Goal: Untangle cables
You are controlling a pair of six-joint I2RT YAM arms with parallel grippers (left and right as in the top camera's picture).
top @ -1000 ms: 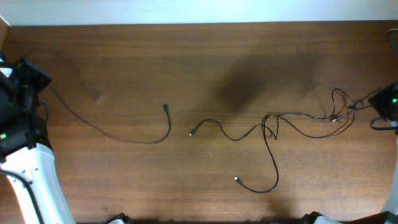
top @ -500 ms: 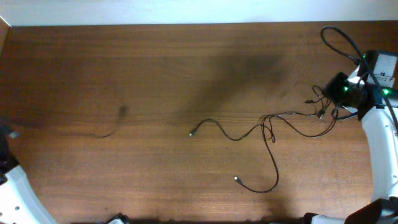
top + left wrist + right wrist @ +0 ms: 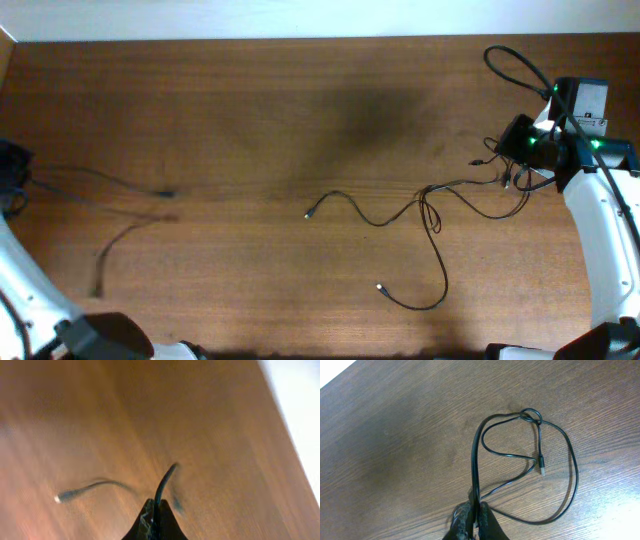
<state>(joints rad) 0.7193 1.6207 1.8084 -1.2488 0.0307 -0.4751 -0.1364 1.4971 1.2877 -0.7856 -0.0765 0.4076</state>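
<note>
Thin black cables (image 3: 400,212) sprawl over a brown, wood-grained bench (image 3: 250,100), and most of them are gathered in a tangle (image 3: 432,203) right of centre. The right arm (image 3: 600,230) has its jaws pressed together on a strand at the tangle's far right end, close to the bench's right edge. From that pinch the bundle's long axis runs leftward across the bench to a small plug (image 3: 308,213) near the middle. A second strand curls down toward the robot's side and ends in another plug (image 3: 381,289). In the right wrist view, the smooth, round cord rises from the closed jaws to a small tight knot (image 3: 530,414), with a metal-tipped end (image 3: 541,467) lying inside a wide loop. At the far left, the left arm (image 3: 25,300) has its jaws shut on a separate cord (image 3: 162,480), which is blurred in both views. That cord trails over the bench's left side, well apart from the tangle. The right arm is much the nearer to the knot. Freeing it looks to depend on drawing the pinched strand rightward along that axis. The limp, wire-thin cords would probably slide across the wood rather than hold their shape.
</note>
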